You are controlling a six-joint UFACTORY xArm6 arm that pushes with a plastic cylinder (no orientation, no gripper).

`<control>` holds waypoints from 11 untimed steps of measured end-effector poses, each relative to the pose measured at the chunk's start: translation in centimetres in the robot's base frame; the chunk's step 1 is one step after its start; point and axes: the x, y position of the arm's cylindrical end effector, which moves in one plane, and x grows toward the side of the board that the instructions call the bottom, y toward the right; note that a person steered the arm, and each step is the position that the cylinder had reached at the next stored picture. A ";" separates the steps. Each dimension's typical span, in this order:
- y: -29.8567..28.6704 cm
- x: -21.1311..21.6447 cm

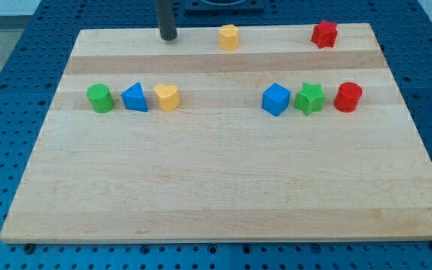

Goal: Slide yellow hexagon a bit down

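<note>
**Yellow hexagon at the top edge of the board, rod tip to its left**

Positions are given relative to the yellow hexagon, which sits at the view's top edge of the wooden board, slightly left of the board's centre line. Far to the hexagon's lower left stands a row of three blocks: a green cylinder, a blue triangle just beside it, and a yellow heart just beside the triangle. The heart is the member of this row nearest the hexagon, yet it lies well apart from it. My tip stands to the hexagon's left at about the same height in the view, near the board's top edge and separated from the hexagon by bare wood. The tool is a plain dark rod with no jaws to spread or press together; it touches no block. To the hexagon's lower right lies a second row: a blue cube, a green star touching or nearly touching it, and a red cylinder just beside the star. To the hexagon's right, at the same top edge and well apart, sits a red star. Directly below the hexagon, the gap between the yellow heart and the blue cube holds no block, and the bare strip continues to the board's bottom edge. Above the hexagon, no visible margin of wood separates it from the top edge.
</note>
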 end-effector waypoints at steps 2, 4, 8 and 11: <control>4.0 -0.5; 9.8 -0.5; 13.4 0.6; 8.8 5.4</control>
